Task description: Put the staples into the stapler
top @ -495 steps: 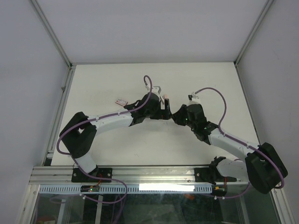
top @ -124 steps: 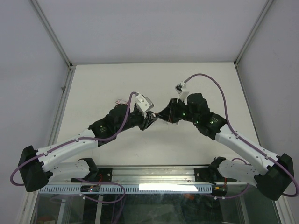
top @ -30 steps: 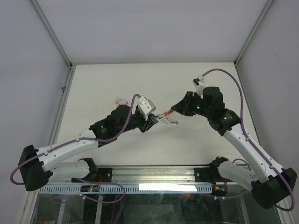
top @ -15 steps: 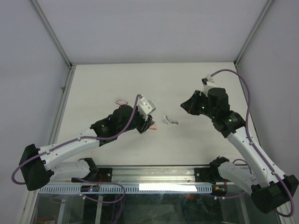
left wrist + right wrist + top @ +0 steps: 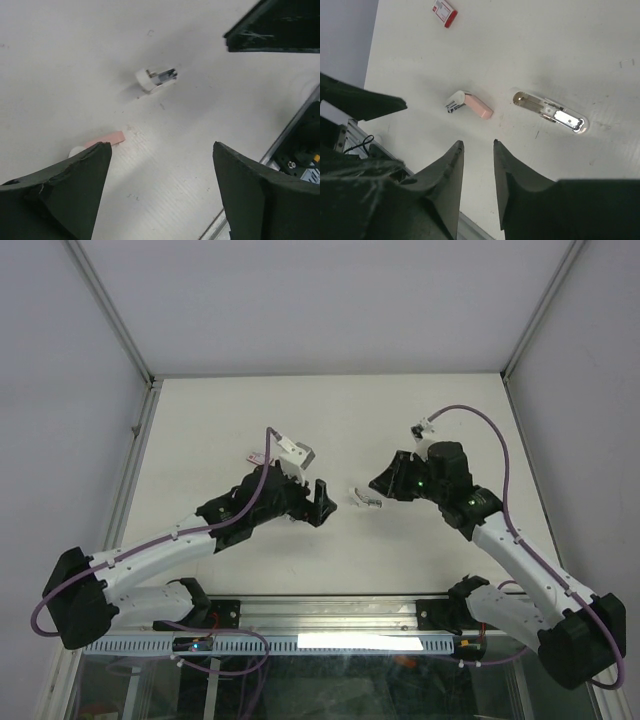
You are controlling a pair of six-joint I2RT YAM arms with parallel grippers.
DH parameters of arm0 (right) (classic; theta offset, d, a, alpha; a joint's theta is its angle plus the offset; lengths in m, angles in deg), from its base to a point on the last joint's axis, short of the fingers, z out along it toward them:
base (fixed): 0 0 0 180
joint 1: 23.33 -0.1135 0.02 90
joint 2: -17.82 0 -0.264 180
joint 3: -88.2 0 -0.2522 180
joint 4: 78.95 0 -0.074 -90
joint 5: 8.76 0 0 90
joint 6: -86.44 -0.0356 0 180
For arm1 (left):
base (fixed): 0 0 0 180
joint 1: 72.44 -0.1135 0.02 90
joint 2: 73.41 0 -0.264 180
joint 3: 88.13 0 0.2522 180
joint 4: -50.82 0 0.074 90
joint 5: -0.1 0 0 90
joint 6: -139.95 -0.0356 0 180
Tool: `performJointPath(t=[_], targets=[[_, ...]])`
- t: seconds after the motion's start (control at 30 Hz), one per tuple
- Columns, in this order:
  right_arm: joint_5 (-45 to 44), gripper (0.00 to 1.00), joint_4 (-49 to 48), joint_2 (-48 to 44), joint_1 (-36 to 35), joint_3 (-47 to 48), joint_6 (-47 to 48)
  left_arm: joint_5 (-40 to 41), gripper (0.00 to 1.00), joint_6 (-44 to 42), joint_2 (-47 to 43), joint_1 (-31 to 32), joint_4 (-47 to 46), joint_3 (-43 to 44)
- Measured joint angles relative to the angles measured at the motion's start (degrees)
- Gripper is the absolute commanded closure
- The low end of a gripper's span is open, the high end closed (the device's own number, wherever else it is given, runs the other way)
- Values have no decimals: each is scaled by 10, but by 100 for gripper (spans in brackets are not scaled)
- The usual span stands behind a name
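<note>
The stapler lies in two parts on the white table. Its pink part with a white end (image 5: 469, 106) lies just ahead of my right gripper (image 5: 478, 142), and shows half hidden behind my left finger (image 5: 105, 140). The silvery-white oblong part (image 5: 550, 111) lies apart to its right; it also shows in the left wrist view (image 5: 156, 79) and from above (image 5: 366, 500). The red-and-white staple box (image 5: 445, 12) lies far off (image 5: 260, 457). I see no loose staple strip. My left gripper (image 5: 161, 145) is wide open and empty (image 5: 318, 504). My right gripper (image 5: 378, 483) is narrowly open and empty.
The aluminium rail (image 5: 330, 612) at the table's near edge shows at the bottom right of the left wrist view (image 5: 295, 150). Grey walls and frame posts (image 5: 120, 330) bound the table on three sides. A right finger (image 5: 272, 25) hangs well above the table.
Both grippers met at the pink part a second ago. The right gripper let go and drew back, then came in again. The left gripper opened and turned; the pink part now lies on the table.
</note>
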Motion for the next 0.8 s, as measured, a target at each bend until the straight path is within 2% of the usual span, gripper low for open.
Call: performJointPath(t=[0.13, 0.27, 0.37, 0.5, 0.8], targets=[[6, 61, -20, 13, -15, -13, 2, -11, 12, 50, 27, -74, -24, -57], [8, 60, -35, 14, -16, -17, 2, -23, 12, 74, 105, -142, -26, -86], [8, 60, -46, 14, -16, -20, 2, -23, 13, 77, 148, -145, -27, -88], [7, 59, -50, 10, -16, -30, 2, -23, 26, 78, 172, -145, -35, -88], [2, 59, -50, 10, -16, -35, 1, -19, 43, 78, 194, -143, -53, -85]])
